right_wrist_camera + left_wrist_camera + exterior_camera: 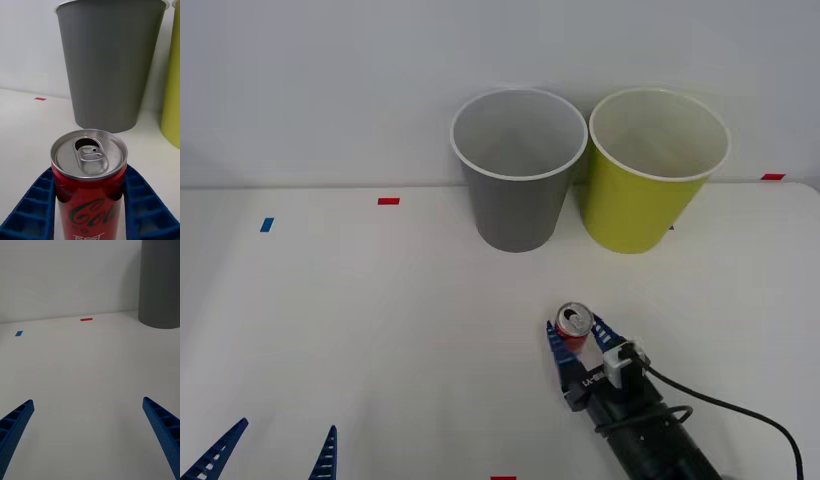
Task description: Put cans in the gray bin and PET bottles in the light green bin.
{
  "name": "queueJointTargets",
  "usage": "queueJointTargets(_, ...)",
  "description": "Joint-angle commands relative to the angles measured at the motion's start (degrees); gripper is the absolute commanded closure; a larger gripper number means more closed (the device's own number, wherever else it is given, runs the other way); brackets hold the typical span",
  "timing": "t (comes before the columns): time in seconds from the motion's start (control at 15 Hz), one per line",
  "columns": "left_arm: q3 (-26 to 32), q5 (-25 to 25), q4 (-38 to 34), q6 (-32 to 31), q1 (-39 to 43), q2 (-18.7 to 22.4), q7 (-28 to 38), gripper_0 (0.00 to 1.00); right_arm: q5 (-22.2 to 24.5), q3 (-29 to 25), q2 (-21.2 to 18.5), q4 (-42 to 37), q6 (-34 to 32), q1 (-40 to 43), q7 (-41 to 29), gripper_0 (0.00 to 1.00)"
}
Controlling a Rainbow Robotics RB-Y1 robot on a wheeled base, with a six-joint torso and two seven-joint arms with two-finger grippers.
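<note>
A small red can [572, 322] with a silver top stands upright on the white table, in front of the two bins. My right gripper [574, 334] is shut on the can [89, 157], one blue finger pressed against each side. The gray bin [515, 190] stands at the back, straight beyond the can, and looms close in the right wrist view [108, 67]. Touching its right side is the light green bin [645, 195]. Both bins look empty. PET bottles are out of view. My left gripper [275, 450] waits open at the near left edge, holding nothing.
Small tape marks lie on the table: red [388, 201], blue [267, 224], red at the far right [772, 177]. A white wall rises just behind the bins. A black cable [740, 410] trails from the right arm.
</note>
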Motion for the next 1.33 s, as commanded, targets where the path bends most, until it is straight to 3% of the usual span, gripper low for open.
queueJointTargets(0.07, 0.0, 0.0, 0.0, 0.0, 0.0, 0.0, 0.0, 0.00, -0.5, 0.1, 0.3, 0.0, 0.1, 0.1, -0.3, 1.00)
queueJointTargets(0.53, 0.0, 0.0, 0.0, 0.0, 0.0, 0.0, 0.0, 0.00, -1.7, -1.0, -0.3, -3.2, 2.3, 0.4, -0.7, 1.00)
queueJointTargets(0.93, 0.0, 0.0, 0.0, 0.0, 0.0, 0.0, 0.0, 0.00, -3.7, -5.3, -3.7, -20.6, 19.6, 3.7, -1.5, 1.00)
queueJointTargets(1.13, 0.0, 0.0, 0.0, 0.0, 0.0, 0.0, 0.0, 0.00, -4.8, -6.6, -3.5, -26.0, 25.4, 3.2, -2.6, 1.00)
queueJointTargets(1.33, 0.0, 0.0, 0.0, 0.0, 0.0, 0.0, 0.0, 0.00, -4.6, -8.9, -3.6, -35.4, 37.0, 2.7, -5.9, 1.00)
